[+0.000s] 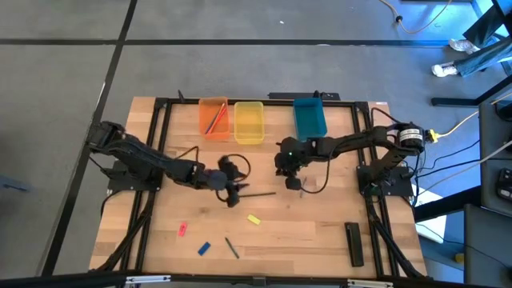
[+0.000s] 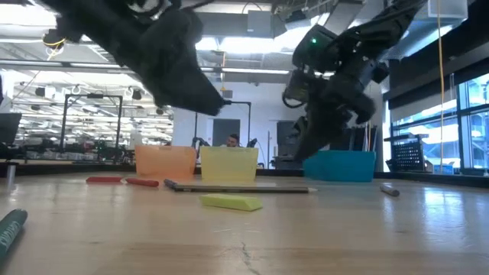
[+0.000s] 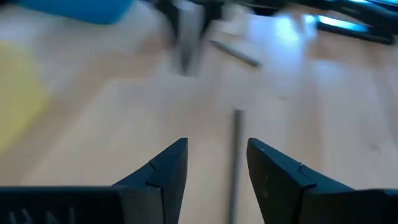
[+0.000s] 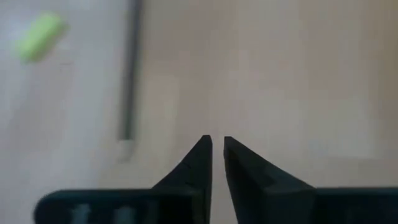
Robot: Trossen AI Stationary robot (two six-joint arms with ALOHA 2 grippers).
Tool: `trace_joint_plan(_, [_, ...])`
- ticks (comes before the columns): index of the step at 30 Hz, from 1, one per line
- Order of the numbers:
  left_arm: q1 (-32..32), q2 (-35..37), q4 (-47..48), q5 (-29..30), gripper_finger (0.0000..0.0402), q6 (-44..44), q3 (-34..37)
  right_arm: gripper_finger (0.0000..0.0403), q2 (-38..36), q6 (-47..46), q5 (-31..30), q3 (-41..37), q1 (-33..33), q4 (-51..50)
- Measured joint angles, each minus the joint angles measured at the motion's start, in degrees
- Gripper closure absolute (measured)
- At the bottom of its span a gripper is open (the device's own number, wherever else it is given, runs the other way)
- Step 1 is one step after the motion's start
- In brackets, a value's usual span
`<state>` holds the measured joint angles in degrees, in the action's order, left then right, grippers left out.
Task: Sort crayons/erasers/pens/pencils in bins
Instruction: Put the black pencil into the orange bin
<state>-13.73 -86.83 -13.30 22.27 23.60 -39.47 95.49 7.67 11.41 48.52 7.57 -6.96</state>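
**Long dark pencil lined up for the left hand**

A pick is judged to be in hand; the left hand is moving fast well above the worktop centre, its fingers spread with nothing between them, and a long dark pencil lies just at its 3 o'clock, seen running up between the fingers in the left wrist view; a drop onto the shaft and a squeeze would be called for next.

The right hand hangs at the pencil's 2 o'clock, its tips a narrow slit apart and empty.

The orange bin, already holding sticks, the yellow bin and the blue bin stand in a row at 12 o'clock.

A yellow eraser, a red eraser and a blue eraser wait toward 6 o'clock; a short pencil and a black bar lie nearby.

The right hand's nearness is the likely obstruction.
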Motion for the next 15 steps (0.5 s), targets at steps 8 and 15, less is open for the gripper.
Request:
trace_joint_plan(8, [1.24, -14.89, -0.84, -8.54, 0.0244, -0.21, -6.62, 0.0339, -0.35, -3.53, -4.2, 0.69, -0.59, -1.16])
trace_joint_plan(15, [2.1, -20.26, 3.15, -9.19, 0.0244, 3.27, -9.55, 0.0339, -0.35, -6.01, -4.29, 0.52, -2.27, -1.45])
